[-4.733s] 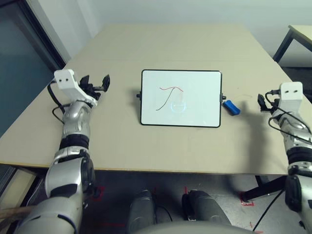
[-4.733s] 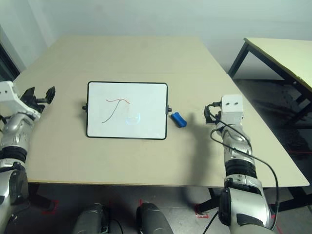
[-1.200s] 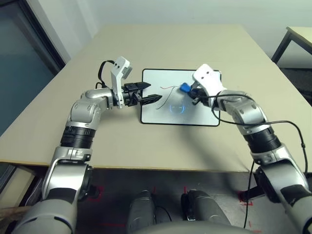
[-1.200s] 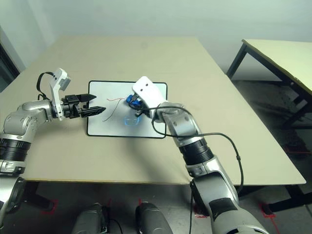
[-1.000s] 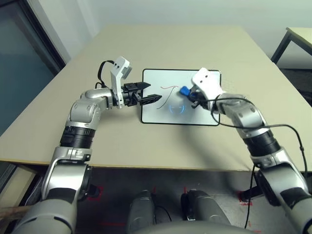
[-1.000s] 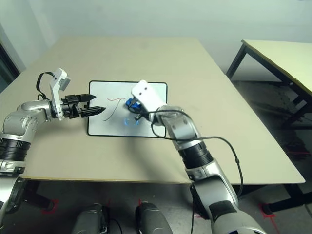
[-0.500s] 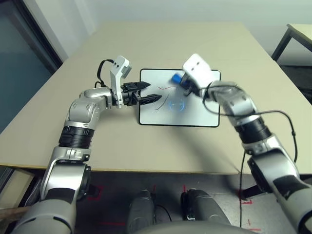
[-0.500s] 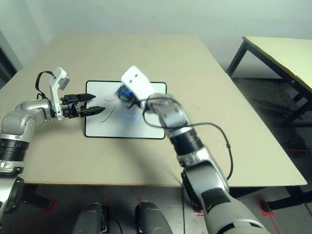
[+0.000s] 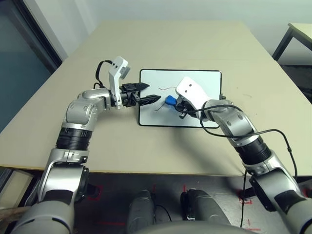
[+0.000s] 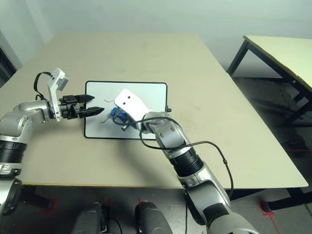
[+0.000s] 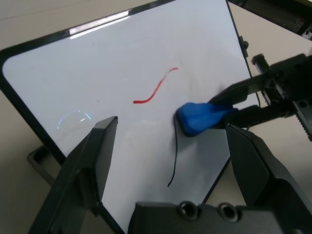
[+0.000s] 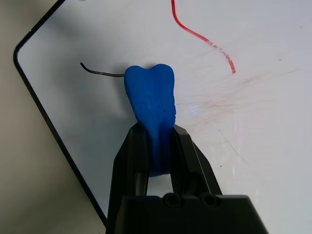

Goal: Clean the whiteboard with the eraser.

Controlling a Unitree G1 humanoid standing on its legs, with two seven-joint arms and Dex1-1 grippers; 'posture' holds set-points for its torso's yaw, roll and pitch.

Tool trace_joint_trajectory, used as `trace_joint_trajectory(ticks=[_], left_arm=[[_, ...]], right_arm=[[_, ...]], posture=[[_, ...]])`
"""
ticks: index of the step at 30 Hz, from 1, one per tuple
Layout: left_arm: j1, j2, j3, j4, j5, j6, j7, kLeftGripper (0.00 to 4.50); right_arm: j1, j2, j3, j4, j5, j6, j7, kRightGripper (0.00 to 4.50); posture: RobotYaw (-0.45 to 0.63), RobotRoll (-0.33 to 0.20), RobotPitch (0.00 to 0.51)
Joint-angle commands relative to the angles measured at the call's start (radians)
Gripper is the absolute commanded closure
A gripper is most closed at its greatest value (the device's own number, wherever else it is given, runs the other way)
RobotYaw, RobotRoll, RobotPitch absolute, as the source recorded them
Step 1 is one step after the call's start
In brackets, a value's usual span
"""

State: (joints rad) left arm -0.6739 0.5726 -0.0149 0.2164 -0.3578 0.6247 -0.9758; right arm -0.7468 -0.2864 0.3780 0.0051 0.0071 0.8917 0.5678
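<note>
Beige worktop [image 9: 195,44], one item centred: whiteboard [image 9: 204,80], black-framed, bearing a short red stroke [image 11: 155,90] and a thin dark line [image 11: 174,161]. Eraser [image 12: 152,105], blue, pinched between the closed fingers of the right gripper [image 12: 157,146], over the board's left half. Left gripper [image 11: 170,165], fingers spread wide and empty, at the board's left edge.

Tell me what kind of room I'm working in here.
Probably a plain lab or workroom: a bare tan table holding just the whiteboard, a second similar table to the right, blank pale walls and a hard floor.
</note>
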Motion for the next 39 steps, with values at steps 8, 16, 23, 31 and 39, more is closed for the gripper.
trace_joint_trajectory(ticks=[8,16,23,31,39], left_arm=[[0.016,0.005,0.000,-0.015,-0.003,0.009,0.005,0.00],[0.012,0.010,0.000,-0.008,-0.001,0.006,0.004,0.00],[0.014,0.007,0.000,-0.006,-0.001,0.005,0.004,0.00],[0.021,0.008,0.004,-0.013,-0.004,0.009,0.009,0.00],[0.023,0.024,0.010,-0.007,-0.002,0.008,0.006,0.00]], right_arm=[[-0.065,-0.036,-0.001,0.041,-0.035,0.057,-0.025,3.91],[-0.008,-0.091,0.071,-0.094,-0.025,0.161,0.021,3.91],[-0.131,-0.068,-0.021,0.098,-0.045,0.047,-0.035,3.92],[-0.035,-0.065,0.091,-0.070,-0.006,0.130,0.042,3.92],[-0.058,-0.055,0.109,-0.055,-0.023,0.119,0.045,3.92]], posture=[[-0.09,0.000,0.079],[-0.10,0.000,0.080],[-0.10,0.000,0.079],[-0.09,0.000,0.082],[-0.08,0.000,0.087]])
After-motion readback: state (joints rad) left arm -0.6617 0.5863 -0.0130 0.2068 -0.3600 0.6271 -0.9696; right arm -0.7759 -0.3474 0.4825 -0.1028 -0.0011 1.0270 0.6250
